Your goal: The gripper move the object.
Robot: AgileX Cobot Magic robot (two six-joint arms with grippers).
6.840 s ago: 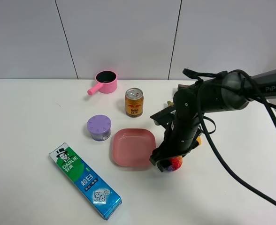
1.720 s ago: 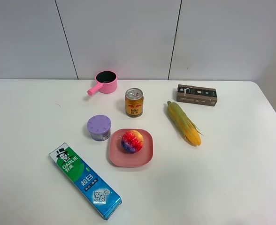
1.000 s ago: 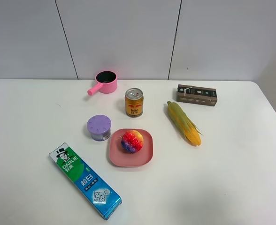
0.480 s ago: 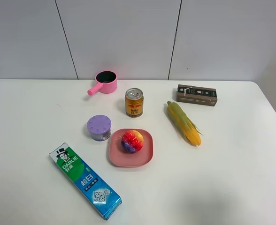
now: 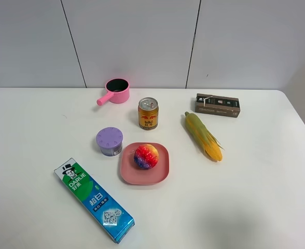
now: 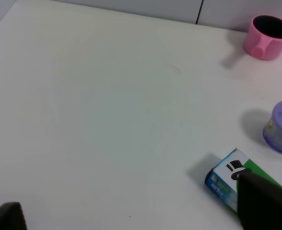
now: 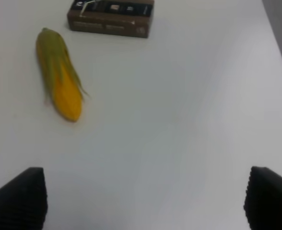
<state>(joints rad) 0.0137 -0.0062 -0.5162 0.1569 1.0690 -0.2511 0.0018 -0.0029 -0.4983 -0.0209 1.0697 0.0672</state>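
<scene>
The bumpy rainbow-patched ball (image 5: 146, 156) rests on the pink square plate (image 5: 163, 171). The black right gripper (image 7: 141, 196), spread wide and empty, is best kept withdrawn, well clear of it.

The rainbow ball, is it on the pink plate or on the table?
On the plate. The rainbow ball rests inside the pink plate, whose rim shows all around it, and no gripper touches it.
</scene>
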